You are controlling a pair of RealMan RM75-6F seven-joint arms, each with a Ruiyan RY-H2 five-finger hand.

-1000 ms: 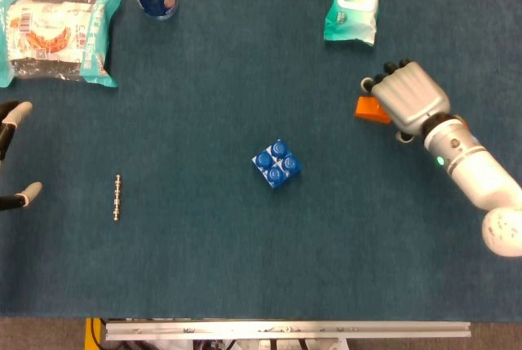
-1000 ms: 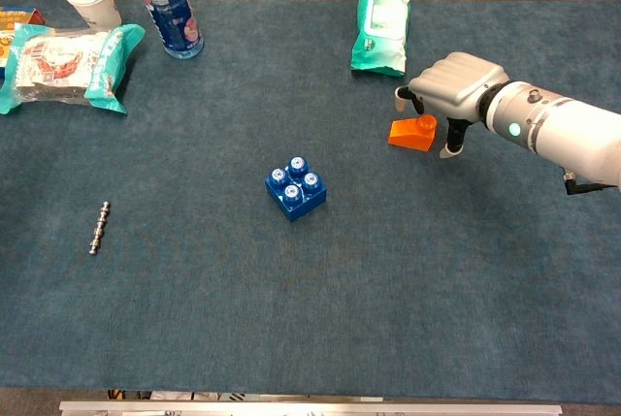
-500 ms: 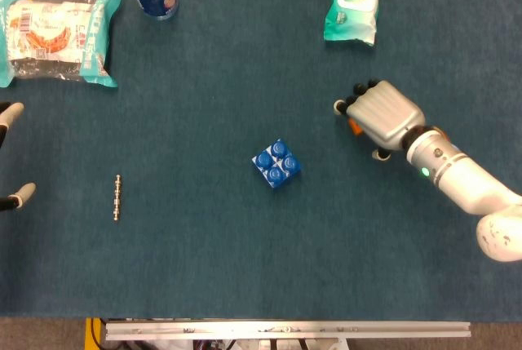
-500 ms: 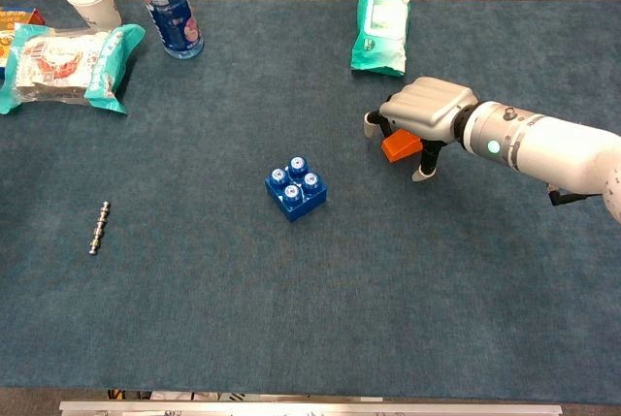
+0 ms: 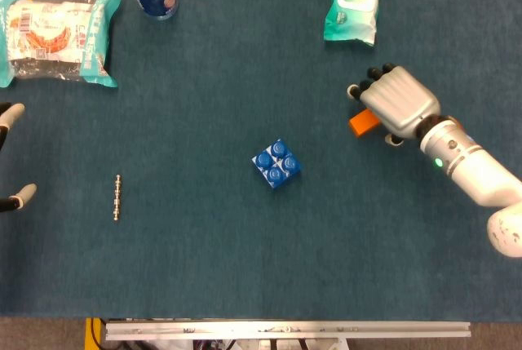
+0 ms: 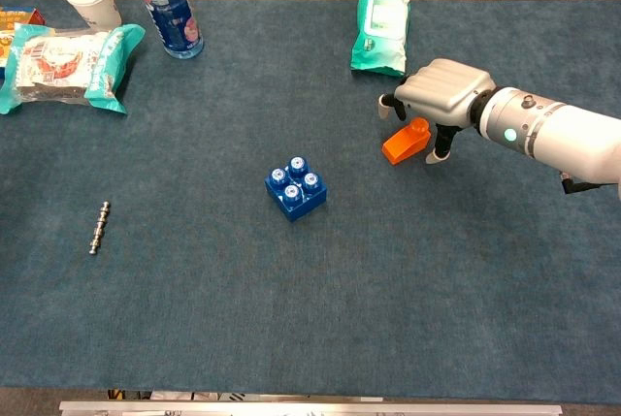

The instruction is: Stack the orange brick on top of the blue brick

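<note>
Under my right hand (image 6: 441,94) the small orange plastic brick (image 6: 405,143) sits tilted, between my open fingers; it may slip before reaching the studded blue brick (image 6: 295,188).

A blue-carpeted table (image 6: 291,319) bore the blue brick (image 6: 296,187), a metal rod (image 6: 98,227), 2 packets, a bottle and a cup.

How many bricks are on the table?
2. The blue brick sits mid-table; the orange brick lies tilted to its right, under the right hand. None seem hidden.
</note>
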